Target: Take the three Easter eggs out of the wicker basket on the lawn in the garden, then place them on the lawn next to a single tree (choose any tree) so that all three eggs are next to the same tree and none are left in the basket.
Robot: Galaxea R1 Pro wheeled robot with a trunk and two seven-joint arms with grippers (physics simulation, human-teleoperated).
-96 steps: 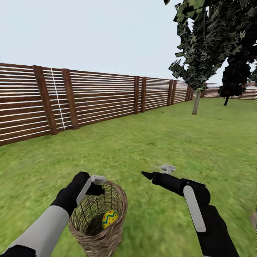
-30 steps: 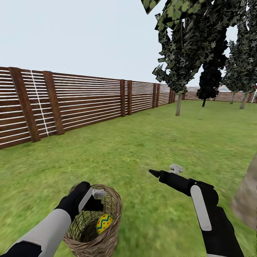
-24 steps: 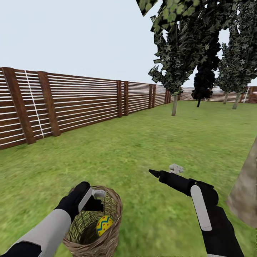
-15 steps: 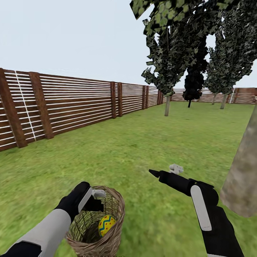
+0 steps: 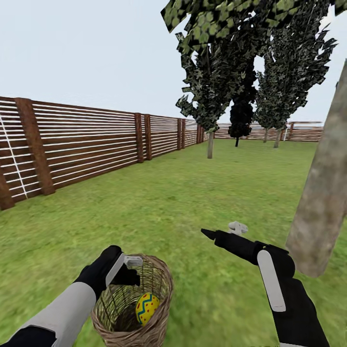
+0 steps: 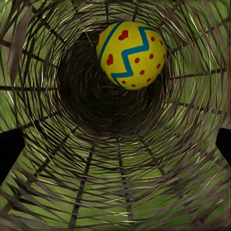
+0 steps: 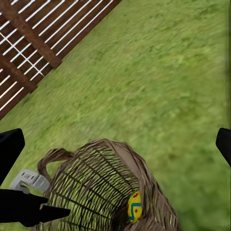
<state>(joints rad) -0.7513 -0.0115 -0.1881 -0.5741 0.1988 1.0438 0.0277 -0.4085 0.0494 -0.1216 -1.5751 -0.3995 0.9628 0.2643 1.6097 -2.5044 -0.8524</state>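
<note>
Left pincer (image 5: 129,270): fingers spread apart at the mouth of the wicker basket (image 5: 156,327), above the lawn (image 5: 159,202).
Easter egg (image 5: 146,308): one seen, yellow with blue zigzag and red dots, low inside the basket against its wall; also in the left wrist view (image 6: 131,55). Others cannot be told.
Right pincer (image 5: 222,230): fingers spread apart, nothing between them, hanging over bare grass right of the basket.
Tree (image 5: 320,193): thick mottled trunk, leaning, close at right beside the right arm.
Fence (image 5: 91,144): slatted brown, along the left edge.
Open room: wide grass ahead; thin-trunked trees (image 5: 210,144) far off.
</note>
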